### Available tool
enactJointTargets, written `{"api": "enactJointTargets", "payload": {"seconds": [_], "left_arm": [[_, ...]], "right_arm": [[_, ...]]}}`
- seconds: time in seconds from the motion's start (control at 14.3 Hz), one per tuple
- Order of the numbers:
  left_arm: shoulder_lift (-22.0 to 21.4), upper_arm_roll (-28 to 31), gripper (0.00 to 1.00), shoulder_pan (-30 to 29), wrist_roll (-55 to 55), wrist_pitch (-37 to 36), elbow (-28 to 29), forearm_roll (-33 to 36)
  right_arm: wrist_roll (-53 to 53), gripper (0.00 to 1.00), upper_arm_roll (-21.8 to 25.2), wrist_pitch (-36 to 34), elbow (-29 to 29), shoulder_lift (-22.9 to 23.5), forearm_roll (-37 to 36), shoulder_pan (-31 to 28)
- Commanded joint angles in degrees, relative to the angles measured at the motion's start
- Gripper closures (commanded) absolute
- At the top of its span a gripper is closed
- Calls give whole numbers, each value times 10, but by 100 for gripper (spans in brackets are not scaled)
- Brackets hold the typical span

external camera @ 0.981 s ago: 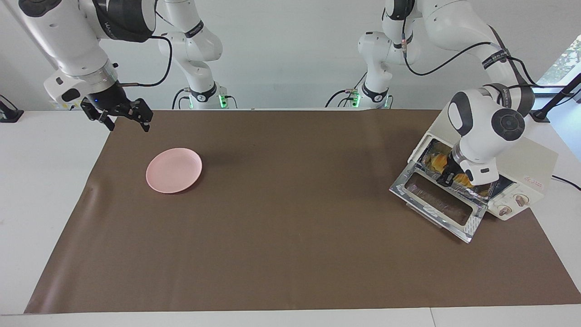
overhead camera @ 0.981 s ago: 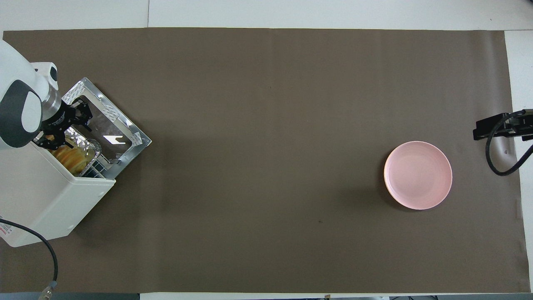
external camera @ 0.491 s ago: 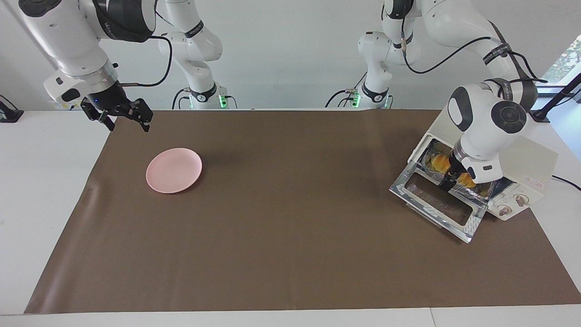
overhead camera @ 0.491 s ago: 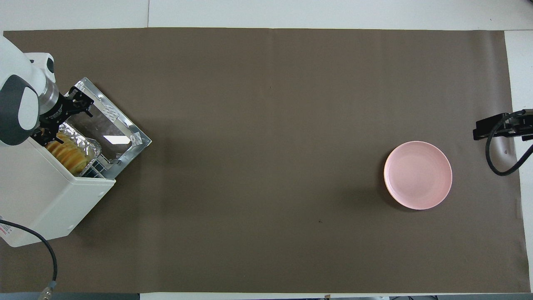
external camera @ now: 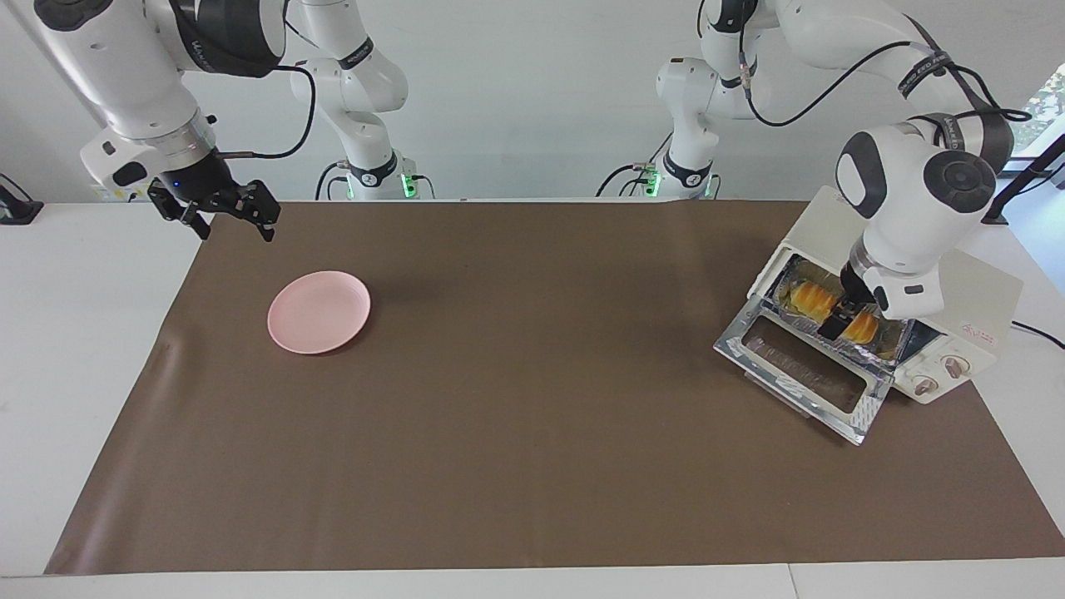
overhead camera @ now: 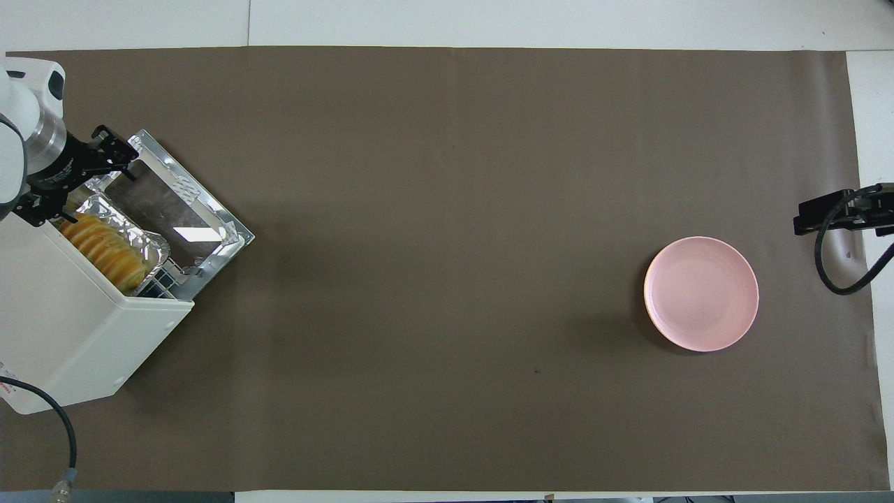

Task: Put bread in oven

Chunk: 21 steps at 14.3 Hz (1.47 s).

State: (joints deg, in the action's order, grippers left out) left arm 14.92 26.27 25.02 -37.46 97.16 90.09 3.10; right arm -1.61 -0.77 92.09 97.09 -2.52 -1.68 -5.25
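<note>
Lifting my left gripper [external camera: 842, 323] clear of bread [external camera: 811, 296], jaws spread, empty; loaf now lying in oven [external camera: 965, 308]; door open.

Bright, even light falls on my bench [external camera: 516, 433]; shadows are soft, one faint beside the pink plate [external camera: 319, 311]. Glare glints off the oven door [overhead camera: 183, 222] by my left jaws. Both views look sharp.
</note>
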Motion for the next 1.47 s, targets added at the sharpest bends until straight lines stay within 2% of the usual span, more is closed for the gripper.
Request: {"api": "enactJointTargets", "payload": {"seconds": [0.0,0.42,0.56,0.77,0.98,1.19,1.33,1.4], "left_arm": [[-40,1,0,0,92,-44,-4,2],[-106,2,0,-3,237,-88,11,2],[-136,2,0,-4,280,-130,16,2],[-144,-13,0,-29,322,-126,24,2],[-144,-119,0,-121,377,-127,23,2],[-145,-179,0,-175,397,-119,24,2],[-140,-251,0,-239,431,-120,19,2],[-140,-258,0,-240,431,-118,18,2]], "right_arm": [[-12,0,-5,-5,13,-13,-2,-6],[-12,0,-5,-5,13,-13,-2,-6],[-12,0,-5,-5,13,-13,-2,-6],[-12,0,-5,-5,13,-14,-2,-6],[-11,0,-5,-5,13,-14,-2,-6],[-12,0,-5,-5,13,-14,-2,-6],[-12,0,-5,-5,13,-14,-2,-6],[-11,0,-5,-5,13,-13,-2,-6]]}}
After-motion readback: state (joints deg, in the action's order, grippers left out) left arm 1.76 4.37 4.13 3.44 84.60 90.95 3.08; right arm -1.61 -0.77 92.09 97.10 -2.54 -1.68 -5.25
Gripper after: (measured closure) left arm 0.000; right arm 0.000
